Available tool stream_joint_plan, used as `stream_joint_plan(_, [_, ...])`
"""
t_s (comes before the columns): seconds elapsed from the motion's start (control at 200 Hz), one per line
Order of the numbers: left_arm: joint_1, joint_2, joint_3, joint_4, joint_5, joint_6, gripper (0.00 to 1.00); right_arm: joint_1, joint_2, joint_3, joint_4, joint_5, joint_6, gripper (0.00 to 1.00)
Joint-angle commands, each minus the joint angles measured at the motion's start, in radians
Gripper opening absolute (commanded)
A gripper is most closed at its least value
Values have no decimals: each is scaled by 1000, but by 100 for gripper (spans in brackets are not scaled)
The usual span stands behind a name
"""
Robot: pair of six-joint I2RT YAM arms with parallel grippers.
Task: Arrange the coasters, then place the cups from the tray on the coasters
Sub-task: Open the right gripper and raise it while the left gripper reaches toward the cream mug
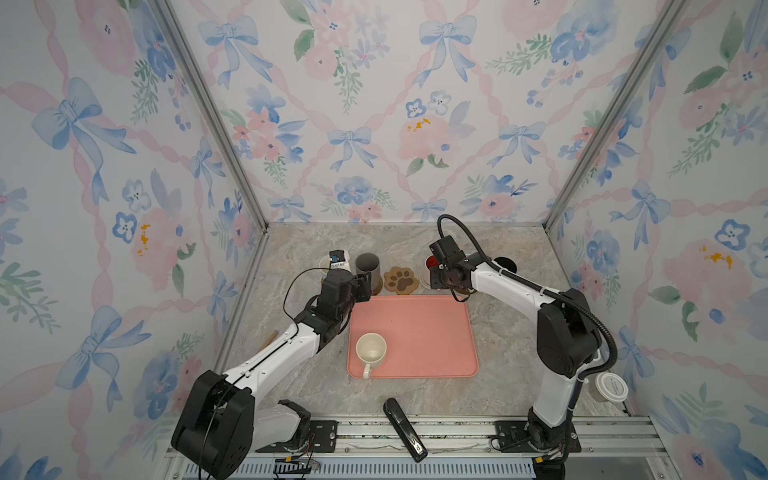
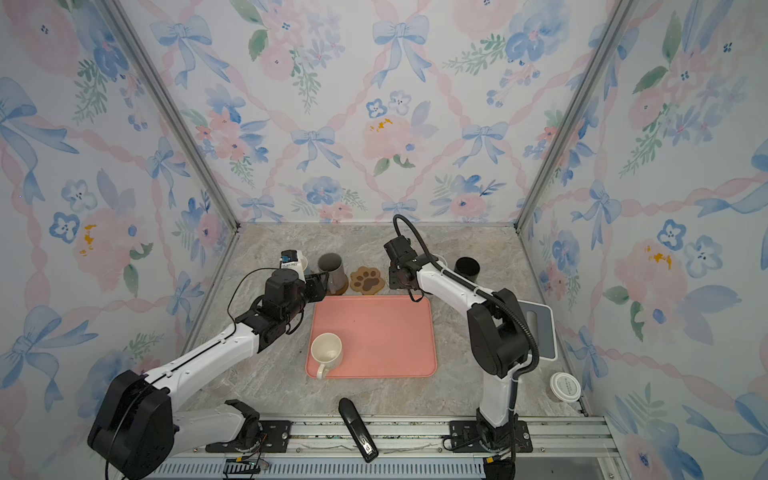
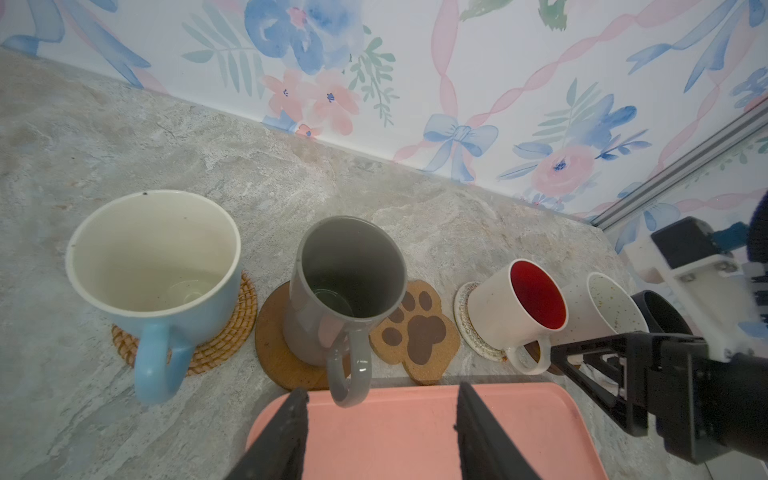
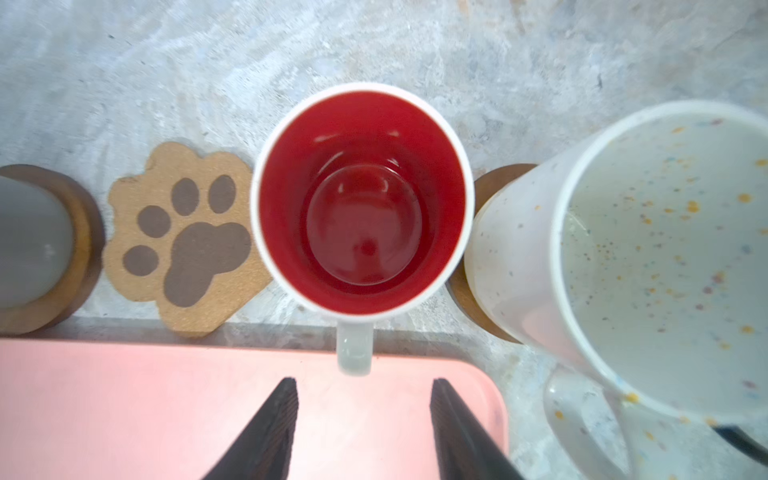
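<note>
Right wrist view: the right tool (image 4: 365,384) stood open and empty over the far edge of the tray (image 4: 124,407), just short of the handle of the red-lined white mug (image 4: 361,199). That mug sat between the bare paw-print coaster (image 4: 183,237) and the speckled mug (image 4: 648,257), toward the far edge of the table (image 1: 498,340). The left tool (image 3: 382,390), likewise open with nothing in it, hung near the handle of the grey mug (image 3: 345,291). A cream mug (image 1: 371,351) sat by the tray's near left corner.
</note>
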Motion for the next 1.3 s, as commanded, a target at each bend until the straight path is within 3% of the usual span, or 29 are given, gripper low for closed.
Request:
stream_joint_plan(0.0, [7,-47,48,-61,32,6,53,34,-89,-17,-4,38,11,56])
stream_joint_plan(0.325, [-53,-151,57,-259,193,-24,50,47,-178,55,129,0,5,58])
stream_joint_plan(0.63, [-287,-268,60,-551,6,-104,48,52,-254,-97,270,-86,52,58])
stream_joint_plan(0.925, [-414,-360,27,-677,-99,-242,45,53,-288,-162,335,-136,59,58])
stream_joint_plan(1.295, [-523,-302,43,-798,-149,-331,42,51,-278,-182,363,-165,60,58])
